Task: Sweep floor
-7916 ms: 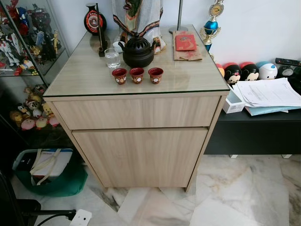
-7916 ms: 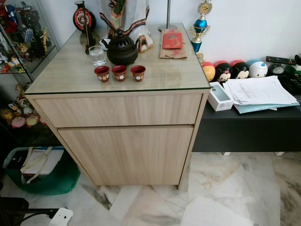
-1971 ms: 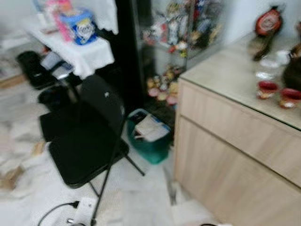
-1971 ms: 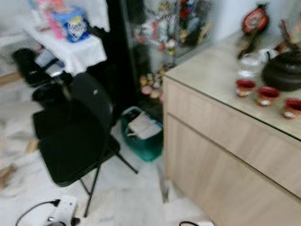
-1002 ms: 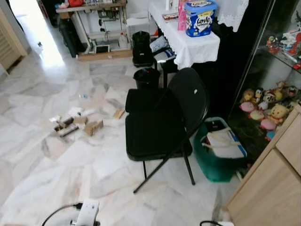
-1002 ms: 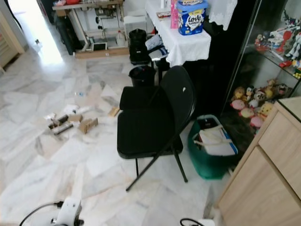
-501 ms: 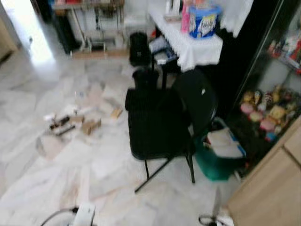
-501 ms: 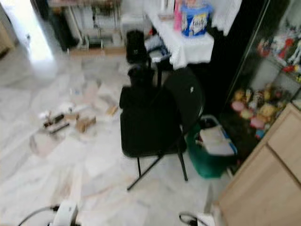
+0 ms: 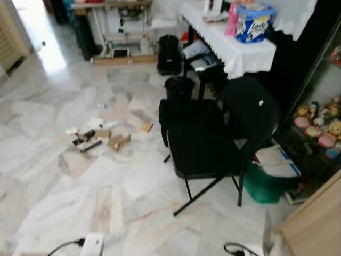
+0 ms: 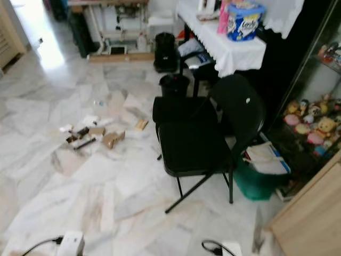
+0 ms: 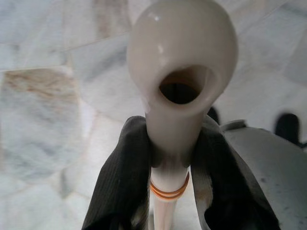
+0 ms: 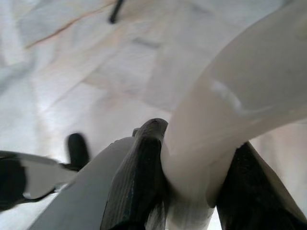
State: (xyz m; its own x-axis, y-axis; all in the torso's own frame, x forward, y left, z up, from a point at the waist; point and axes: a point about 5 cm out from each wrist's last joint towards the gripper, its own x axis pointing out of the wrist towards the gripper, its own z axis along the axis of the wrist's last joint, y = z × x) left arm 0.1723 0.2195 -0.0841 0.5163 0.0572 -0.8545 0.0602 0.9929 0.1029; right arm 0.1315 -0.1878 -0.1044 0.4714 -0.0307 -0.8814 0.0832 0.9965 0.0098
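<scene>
Left gripper (image 11: 168, 177): clamped on white handle (image 11: 180, 86). Right gripper (image 12: 192, 191): clamped on white curved handle (image 12: 230, 124). Litter (image 9: 101, 137) far left of black folding chair (image 9: 213, 144). Tub label (image 9: 250, 24) unreadable.

A chair (image 9: 213, 141) stands on the floor (image 9: 80, 202) right of scattered litter (image 9: 101, 137), a bin (image 9: 179, 87) behind it, a table (image 9: 234, 48) further back (a tub (image 9: 253, 22) on top).
</scene>
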